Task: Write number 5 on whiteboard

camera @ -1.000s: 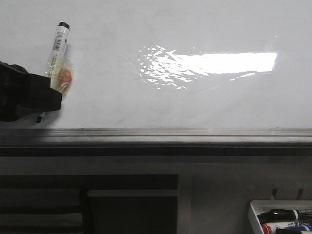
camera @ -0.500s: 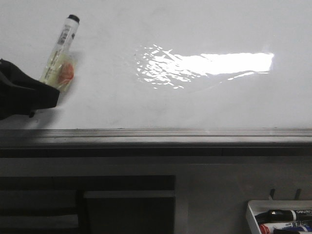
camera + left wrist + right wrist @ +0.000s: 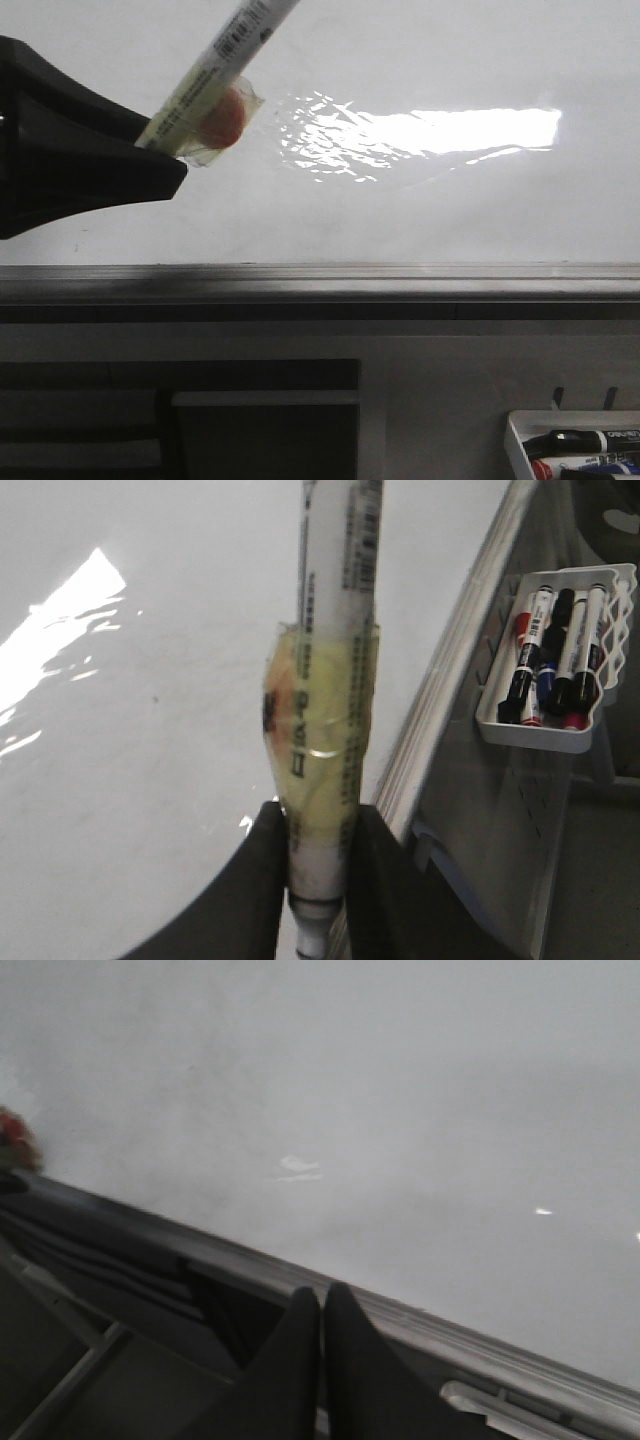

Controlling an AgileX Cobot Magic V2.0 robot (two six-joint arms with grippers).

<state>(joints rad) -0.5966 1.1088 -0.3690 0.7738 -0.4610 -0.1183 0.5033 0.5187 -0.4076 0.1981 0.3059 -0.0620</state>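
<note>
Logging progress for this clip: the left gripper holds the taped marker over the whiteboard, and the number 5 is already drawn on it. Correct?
Not quite. The left gripper does hold the taped marker over the whiteboard, but no number 5 is drawn yet: the front view shows the board bare apart from the light glare.

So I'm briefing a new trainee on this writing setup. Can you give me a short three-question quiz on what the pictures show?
1. True or false: the whiteboard already shows a written 5.
2. Which gripper holds the marker? A) left B) right C) neither
3. Fill in: the right gripper has its fingers ____.

Key: 1 false, no digit is visible. 2 A, the left gripper clamps it. 3 shut, holding nothing.
</note>
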